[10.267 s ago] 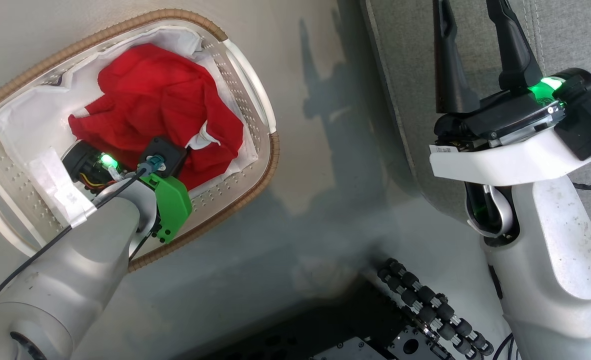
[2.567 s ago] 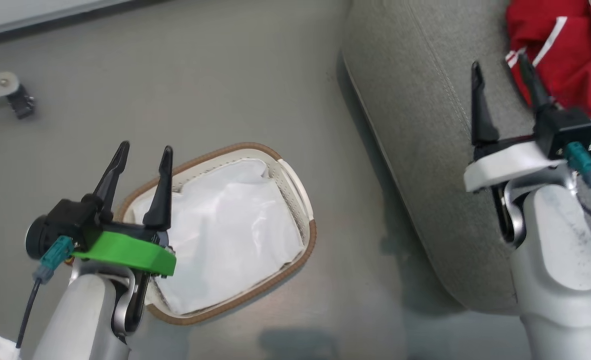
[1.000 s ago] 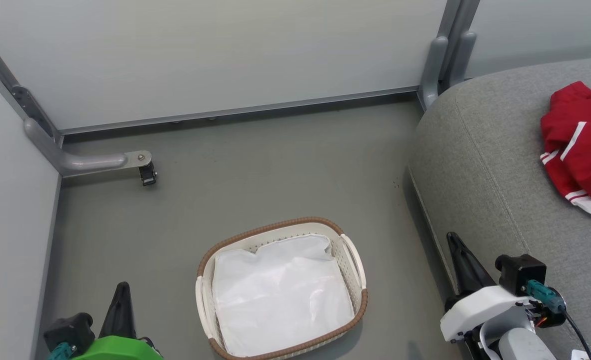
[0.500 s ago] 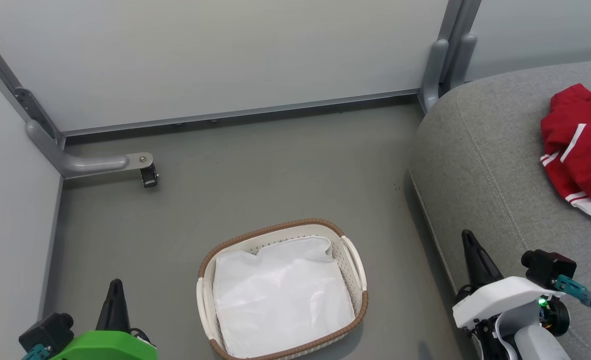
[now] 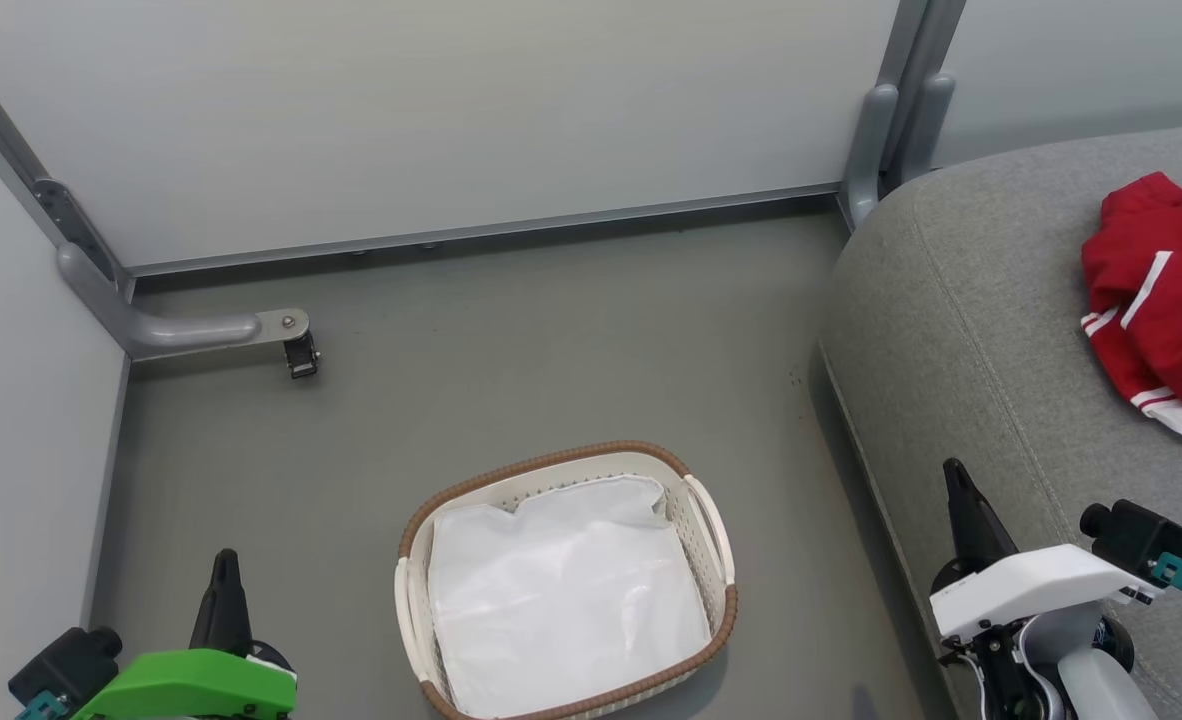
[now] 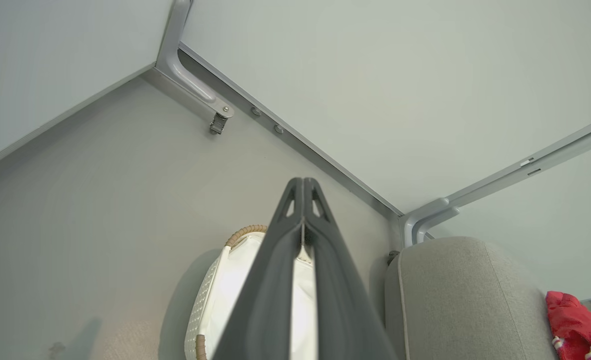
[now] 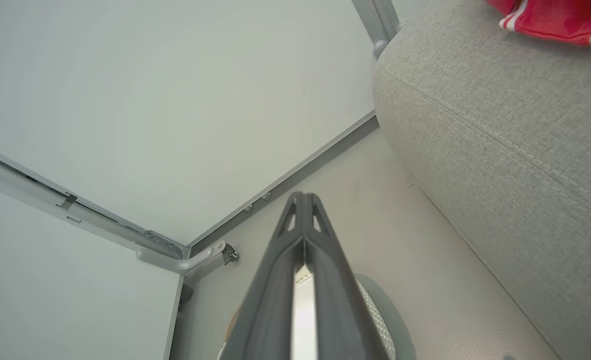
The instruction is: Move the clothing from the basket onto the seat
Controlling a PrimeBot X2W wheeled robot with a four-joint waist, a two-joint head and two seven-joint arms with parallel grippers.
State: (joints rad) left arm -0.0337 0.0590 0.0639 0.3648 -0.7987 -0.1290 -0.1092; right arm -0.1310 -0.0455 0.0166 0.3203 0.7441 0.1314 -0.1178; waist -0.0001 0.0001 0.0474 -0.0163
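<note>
Two long-fingered dark robot grippers sit low in the head view, both pressed fully closed and holding nothing. The left gripper (image 5: 223, 575), on a green mount, is at seven o'clock. The right gripper (image 5: 959, 490), on a white mount, is at five o'clock. Between them, at six o'clock, an oval white perforated plastic basket (image 5: 551, 462) with a brown woven rim stands on the grey floor (image 5: 511, 340). Inside it lies a plain white liner sheet (image 5: 566, 590) and no garment. The bright red sportswear clothing (image 5: 1166, 300) with white stripes lies bunched at three o'clock on the large grey upholstered sofa seat (image 5: 971, 330), well apart from the basket and partly cut off by the frame edge. The transfer looks complete. The arms are probably held low with fingers together because nothing is left to lift. Pale wall panels (image 5: 451, 110) stand at twelve o'clock.
</note>
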